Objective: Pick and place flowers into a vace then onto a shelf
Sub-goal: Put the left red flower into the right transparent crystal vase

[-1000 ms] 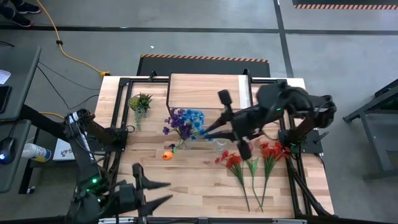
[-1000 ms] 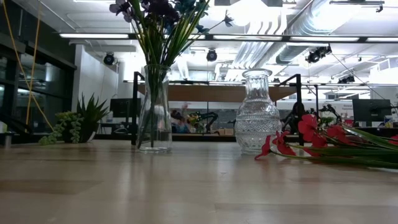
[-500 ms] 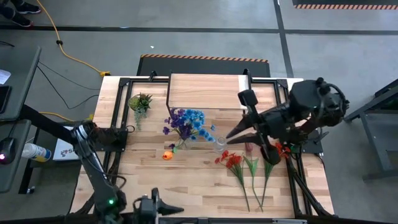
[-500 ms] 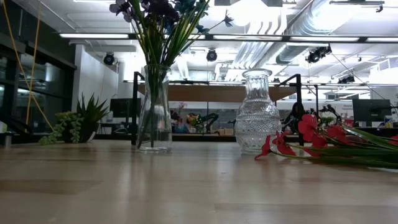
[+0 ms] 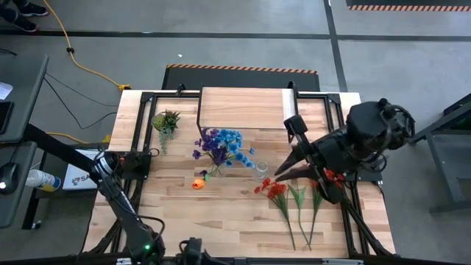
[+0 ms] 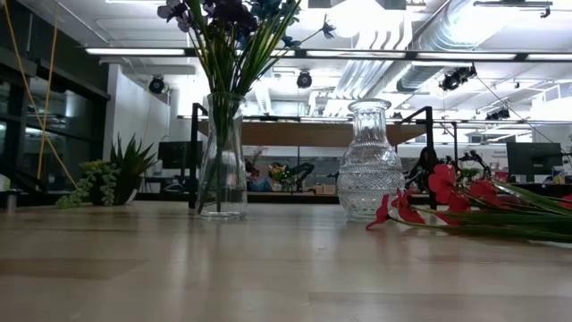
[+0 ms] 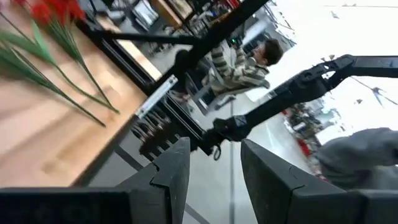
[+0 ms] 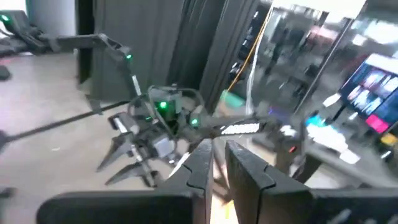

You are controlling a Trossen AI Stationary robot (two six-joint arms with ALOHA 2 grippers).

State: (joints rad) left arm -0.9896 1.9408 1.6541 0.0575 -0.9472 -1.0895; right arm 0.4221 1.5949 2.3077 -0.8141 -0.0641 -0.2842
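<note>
blue and purple long-stemmed flowers [image 5: 221, 142] stood in my clear glass vase [image 6: 222, 156] mid-tabletop; red flowers [image 5: 298, 193] lay near the right edge, wood-plank shelf [image 5: 241, 107] bare. my right gripper [image 5: 304, 175] hovered closed, empty; left gripper [image 7: 211, 168] part-open.

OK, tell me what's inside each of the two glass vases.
The tall vase holds green stems topped by blue and purple flowers. The patterned vase looks empty, though its cut glass blurs the inside. The red flowers lie on the table.
</note>
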